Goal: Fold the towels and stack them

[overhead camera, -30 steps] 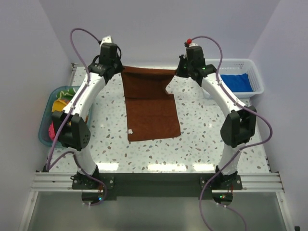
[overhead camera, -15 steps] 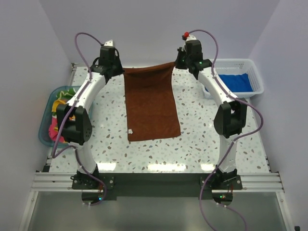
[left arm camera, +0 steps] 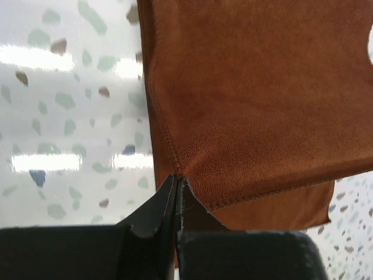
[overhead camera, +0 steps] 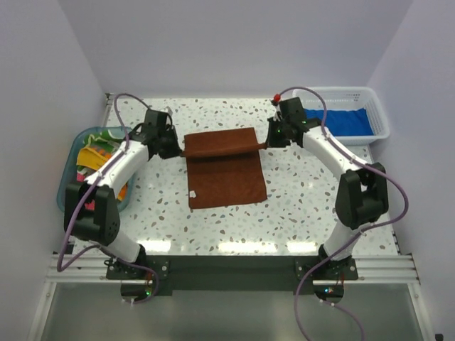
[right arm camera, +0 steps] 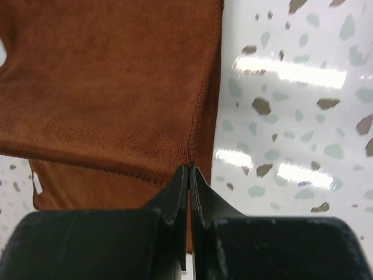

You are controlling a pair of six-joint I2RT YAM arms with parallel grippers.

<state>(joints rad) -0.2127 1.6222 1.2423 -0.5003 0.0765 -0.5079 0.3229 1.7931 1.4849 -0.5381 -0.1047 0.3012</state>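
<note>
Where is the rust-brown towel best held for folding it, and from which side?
The rust-brown towel by its two far corners, one from each side, where the left gripper and right gripper are shut. It is a limp rectangle; corner holds keep the lifted edge straight.

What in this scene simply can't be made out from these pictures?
- Top view: the left arm crosses the teal tub, so the towels inside cannot be counted.
- Top view: the blue towel covers the white basket's floor, hiding anything beneath it.
- Top view: the white tag on the brown towel is too small to read.
- Wrist views: the brown towel fills the frame, and the tub and basket are cut off.
</note>
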